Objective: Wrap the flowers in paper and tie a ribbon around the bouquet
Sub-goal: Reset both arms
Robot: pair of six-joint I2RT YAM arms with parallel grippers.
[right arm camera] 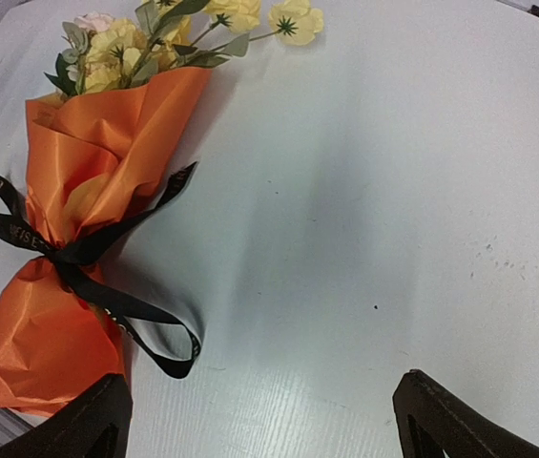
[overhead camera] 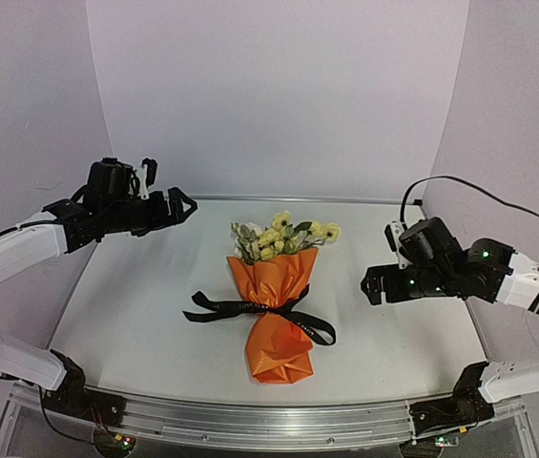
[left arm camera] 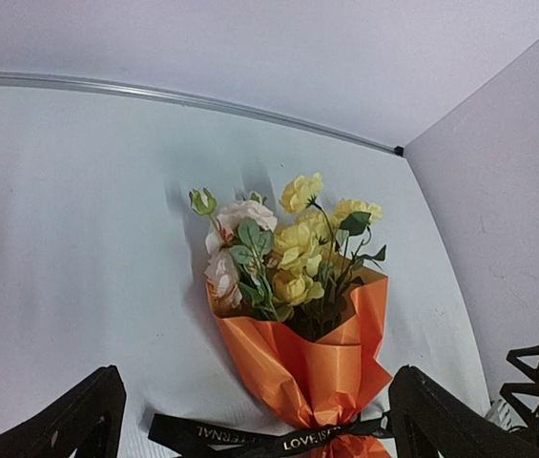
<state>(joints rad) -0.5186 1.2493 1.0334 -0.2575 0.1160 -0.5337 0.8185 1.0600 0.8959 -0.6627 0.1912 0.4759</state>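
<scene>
The bouquet (overhead camera: 274, 315) lies in the middle of the white table with its blooms toward the back wall. Its yellow and cream flowers (overhead camera: 283, 236) stick out of the orange paper (overhead camera: 271, 281), which is cinched at the waist by the black ribbon (overhead camera: 221, 307), tied with tails out to both sides. My left gripper (overhead camera: 181, 205) hovers open up at the back left, away from the bouquet. My right gripper (overhead camera: 369, 286) is open too, to the right of it. The left wrist view shows the flowers (left arm camera: 288, 258), paper (left arm camera: 317, 367) and lettered ribbon (left arm camera: 250, 441) between the spread fingers.
White walls close in the table on three sides, meeting it at a metal strip (overhead camera: 298, 200) at the back. An aluminium rail (overhead camera: 279, 420) runs along the front edge by the arm bases. A black cable (overhead camera: 498, 196) loops above the right arm.
</scene>
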